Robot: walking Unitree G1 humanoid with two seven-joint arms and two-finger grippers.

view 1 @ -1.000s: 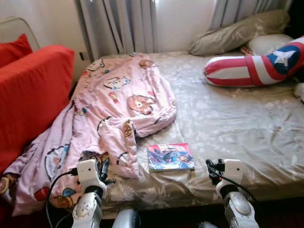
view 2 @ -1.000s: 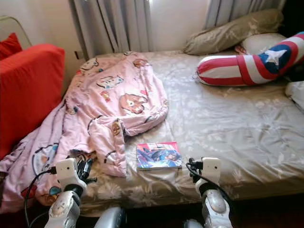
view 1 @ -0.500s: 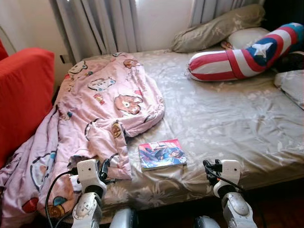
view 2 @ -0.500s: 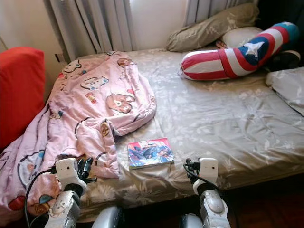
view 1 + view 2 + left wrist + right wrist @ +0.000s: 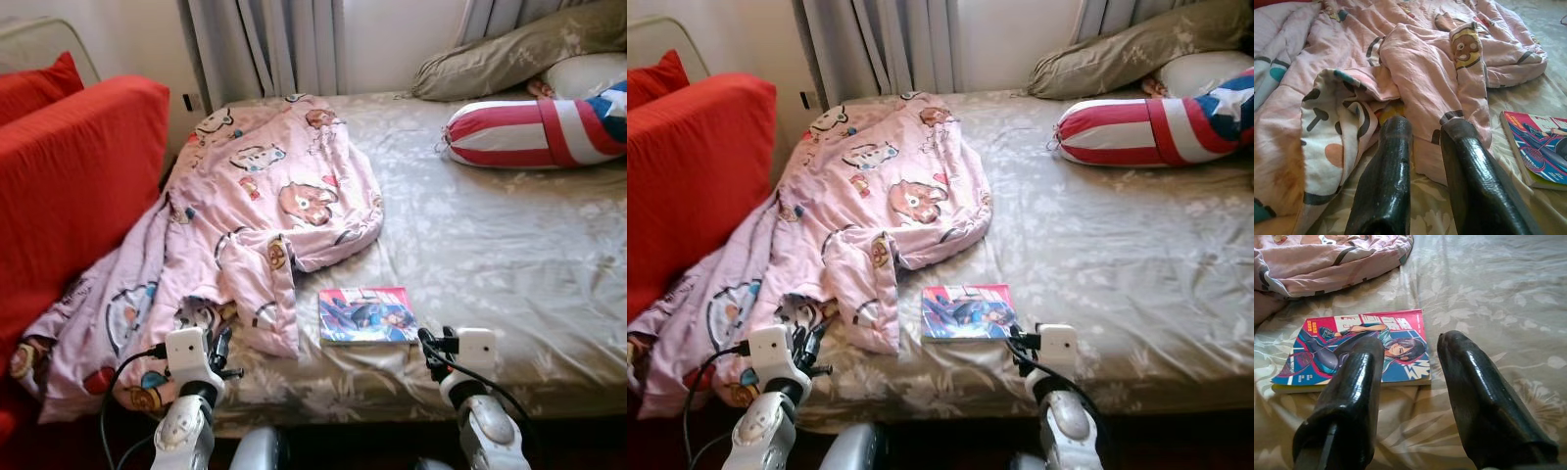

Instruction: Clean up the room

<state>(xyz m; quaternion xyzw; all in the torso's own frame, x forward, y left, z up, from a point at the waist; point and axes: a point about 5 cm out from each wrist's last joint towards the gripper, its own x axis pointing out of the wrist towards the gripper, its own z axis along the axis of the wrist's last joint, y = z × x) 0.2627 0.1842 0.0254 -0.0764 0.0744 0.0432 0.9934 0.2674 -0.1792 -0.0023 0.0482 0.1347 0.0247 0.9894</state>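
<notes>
— Trouble could start at the left gripper [image 5: 1422, 129], fingers apart by the pink quilt [image 5: 255, 215]: loose folds may snag and drag toward the red sofa [image 5: 69, 186].

— And the right gripper [image 5: 1410, 350]?

— Open too, near the comic book [image 5: 365, 314]; it may skid on the bed [image 5: 490, 225]. Striped bolster [image 5: 534, 132] lies by the curtains [image 5: 265, 44].

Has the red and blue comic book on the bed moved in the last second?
No. The red and blue comic book lies just right of the pink cartoon blanket flap as before; only the camera swung.
</notes>
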